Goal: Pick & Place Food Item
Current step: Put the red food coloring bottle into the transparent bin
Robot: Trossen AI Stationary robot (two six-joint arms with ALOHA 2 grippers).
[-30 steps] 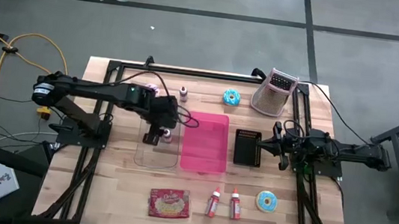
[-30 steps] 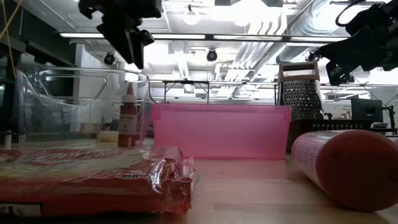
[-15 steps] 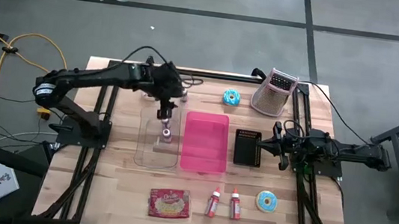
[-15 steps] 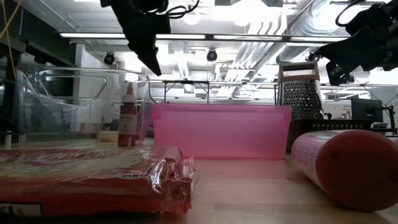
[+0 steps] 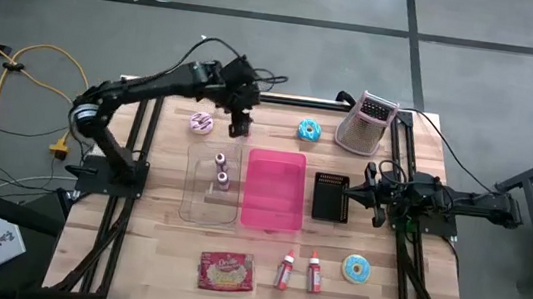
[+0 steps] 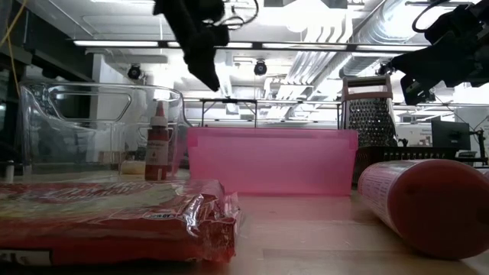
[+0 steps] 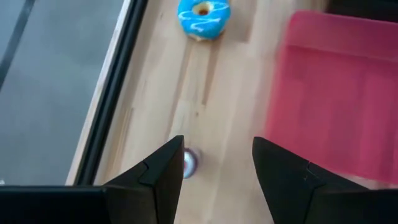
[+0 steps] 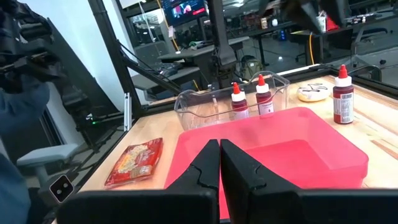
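A metal grater (image 5: 367, 122) stands at the table's (image 5: 155, 248) far right corner. A yellow cable (image 5: 14, 65) trails across the grey floor beside the table.

We see the table (image 5: 265, 250) evenly lit from above, with only soft shadows; in the low view, bright ceiling strip lights (image 6: 306, 46) glare behind dark arm silhouettes; the near red packet (image 6: 114, 218) and red bottle (image 6: 428, 202) look blurred; the left wrist view is softly smeared.
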